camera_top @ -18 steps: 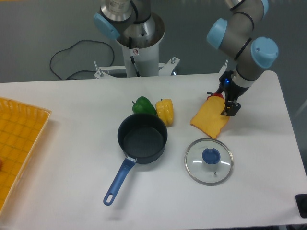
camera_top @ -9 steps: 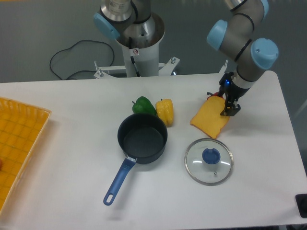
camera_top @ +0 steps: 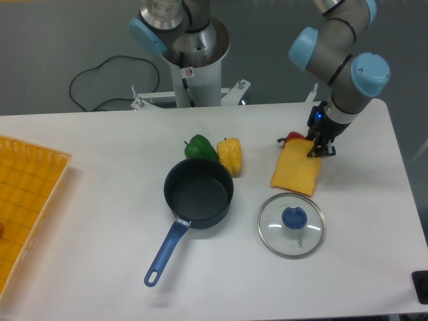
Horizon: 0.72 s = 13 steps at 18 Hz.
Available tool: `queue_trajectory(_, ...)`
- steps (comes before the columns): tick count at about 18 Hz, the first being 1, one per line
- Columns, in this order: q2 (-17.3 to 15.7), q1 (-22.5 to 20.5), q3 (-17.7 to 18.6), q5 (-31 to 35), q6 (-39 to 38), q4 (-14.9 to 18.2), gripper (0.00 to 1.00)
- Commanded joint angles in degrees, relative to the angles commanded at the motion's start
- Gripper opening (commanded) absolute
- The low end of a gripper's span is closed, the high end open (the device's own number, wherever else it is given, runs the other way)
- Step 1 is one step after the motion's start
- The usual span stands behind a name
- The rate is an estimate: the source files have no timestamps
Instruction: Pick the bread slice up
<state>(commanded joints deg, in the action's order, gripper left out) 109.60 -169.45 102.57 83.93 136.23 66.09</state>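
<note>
A small round red-and-white sticker on the white robot pedestal is the only marking in view; its symbol is too small to read. No other writing shows on the white worktop.

The grey-and-blue arm reaches down from the upper right, its wrist bent so the dark gripper points at the worktop's right side. Its fingers meet the upper right corner of the bread slice; whether they are clamped on it cannot be told. The slice sits right of centre, just above the glass lid with its blue knob, with a small red item at its top edge.

A dark pot with a blue handle stands mid-worktop, a green pepper and a yellow pepper touching its far rim. A yellow tray lies at the left edge.
</note>
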Motion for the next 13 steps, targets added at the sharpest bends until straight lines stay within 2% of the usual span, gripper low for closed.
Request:
queue_trajectory(4, -0.18, 0.96, -0.44, 0.09, -2.19, 0.18, 0.17)
queue_trajectory(5, -0.18, 1.14, -0.44, 0.09, -2.89, 0.18, 0.1)
queue_trajectory(6, -0.26, 1.23, -0.88, 0.09, -3.77, 0.44, 0.09)
queue_trajectory(8, 0.0, 1.76, -2.72, 0.09, -4.66, 3.59, 0.09)
queue_trajectory(11, -0.26, 2.99, -4.56, 0.18, -7.46, 5.79, 0.07)
queue_trajectory(13, -0.27, 4.48, -7.54, 0.18, -10.1, 9.38, 0.07)
